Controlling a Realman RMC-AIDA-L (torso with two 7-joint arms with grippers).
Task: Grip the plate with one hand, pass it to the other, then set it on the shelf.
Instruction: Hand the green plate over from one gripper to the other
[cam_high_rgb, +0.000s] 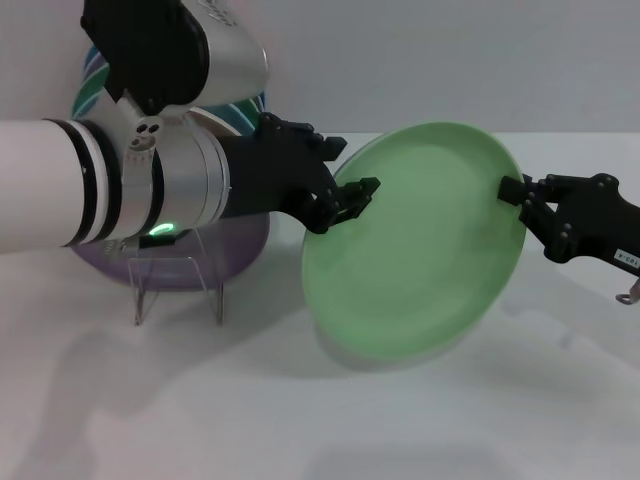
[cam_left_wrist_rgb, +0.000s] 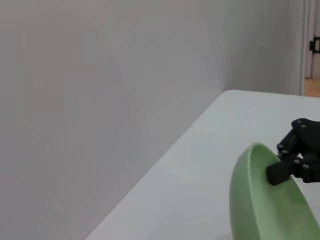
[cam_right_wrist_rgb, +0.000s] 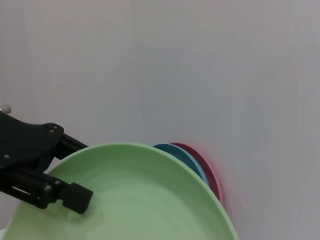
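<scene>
Left tool (cam_high_rgb: 345, 205) closing and right tool (cam_high_rgb: 522, 195) clamped on tilted plate (cam_high_rgb: 415, 245); right tool's label unreadable.

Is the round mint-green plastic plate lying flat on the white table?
No. The round mint-green plastic plate is held tilted above the white table by the right gripper.

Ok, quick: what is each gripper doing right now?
Left gripper: closing on the plate, at its left rim.
Right gripper: shut on the plate's right rim.
</scene>
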